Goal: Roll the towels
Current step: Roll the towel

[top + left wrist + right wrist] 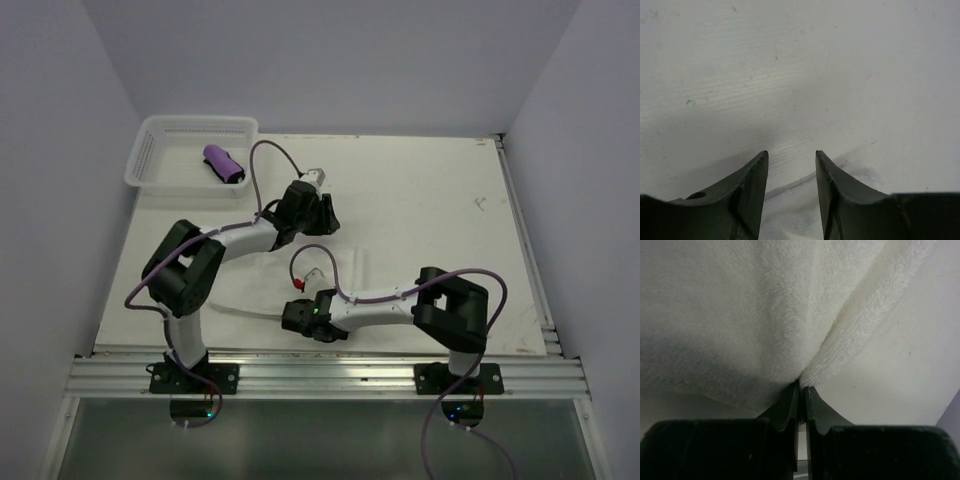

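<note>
The small purple towel (224, 164) lies rolled inside the white mesh basket (160, 135) at the back left. The large fluffy white towel (265, 290) lies on the table between the two arms and is hard to tell from the white tabletop. It fills the right wrist view (765, 315), where my right gripper (802, 386) is shut on a pinched edge of it, near the table's front (293, 317). My left gripper (322, 212) stands open farther back. Its fingers (755, 190) are in the air just behind an edge of the white towel (790, 215) without gripping it.
The white table (440, 210) stretches bare to the right, with a raised rail along its right edge (525, 240). Purple cables loop over both arms. Walls close in the back and both sides.
</note>
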`<state>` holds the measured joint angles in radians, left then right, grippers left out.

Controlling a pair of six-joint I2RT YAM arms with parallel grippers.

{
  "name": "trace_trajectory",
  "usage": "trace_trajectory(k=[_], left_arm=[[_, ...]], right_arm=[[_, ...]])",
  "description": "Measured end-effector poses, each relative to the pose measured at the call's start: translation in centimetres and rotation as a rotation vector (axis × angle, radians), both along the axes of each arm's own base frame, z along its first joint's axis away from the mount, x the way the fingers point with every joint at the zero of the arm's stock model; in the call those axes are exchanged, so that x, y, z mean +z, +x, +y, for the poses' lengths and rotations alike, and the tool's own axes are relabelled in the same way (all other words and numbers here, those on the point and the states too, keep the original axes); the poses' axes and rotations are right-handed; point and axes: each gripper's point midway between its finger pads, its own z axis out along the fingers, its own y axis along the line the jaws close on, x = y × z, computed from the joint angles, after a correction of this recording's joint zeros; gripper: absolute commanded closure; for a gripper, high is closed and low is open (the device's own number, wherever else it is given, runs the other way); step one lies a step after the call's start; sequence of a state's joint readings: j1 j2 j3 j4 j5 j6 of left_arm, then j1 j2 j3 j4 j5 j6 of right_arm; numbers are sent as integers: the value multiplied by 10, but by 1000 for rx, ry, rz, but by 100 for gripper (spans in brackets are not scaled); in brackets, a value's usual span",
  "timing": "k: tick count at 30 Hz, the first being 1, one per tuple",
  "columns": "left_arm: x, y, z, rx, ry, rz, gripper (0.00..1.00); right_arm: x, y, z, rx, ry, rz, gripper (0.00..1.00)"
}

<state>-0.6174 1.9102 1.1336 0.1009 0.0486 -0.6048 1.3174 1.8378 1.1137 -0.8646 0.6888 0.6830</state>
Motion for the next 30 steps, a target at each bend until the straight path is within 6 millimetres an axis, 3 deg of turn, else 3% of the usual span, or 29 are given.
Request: trace_trajectory(k=[4,7,9,12,19,25,30], left_arm=[[49,-1,-9,-43,-80,-76,33],[74,-6,-23,-115,-149,-101,30],[79,-12,-32,-170,-184,-90,30],[65,-21,-41,-226,-190,-37,29],[11,-42,-55,-271,-83,121,27],[4,-56,-79,-329,-32,148,27],[0,-57,-77,-316,37,147,27]], right_arm=[[-3,3,-3,3,-60,-9,100],[-3,4,-4,3,-76,-14,100],[-3,4,-4,3,-77,-15,100],[-3,5,-4,3,-81,-15,100],[-4,7,-6,6,-120,-26,100],[-4,8,-6,7,-130,-28,100],[-4,8,-7,7,-137,-29,100]])
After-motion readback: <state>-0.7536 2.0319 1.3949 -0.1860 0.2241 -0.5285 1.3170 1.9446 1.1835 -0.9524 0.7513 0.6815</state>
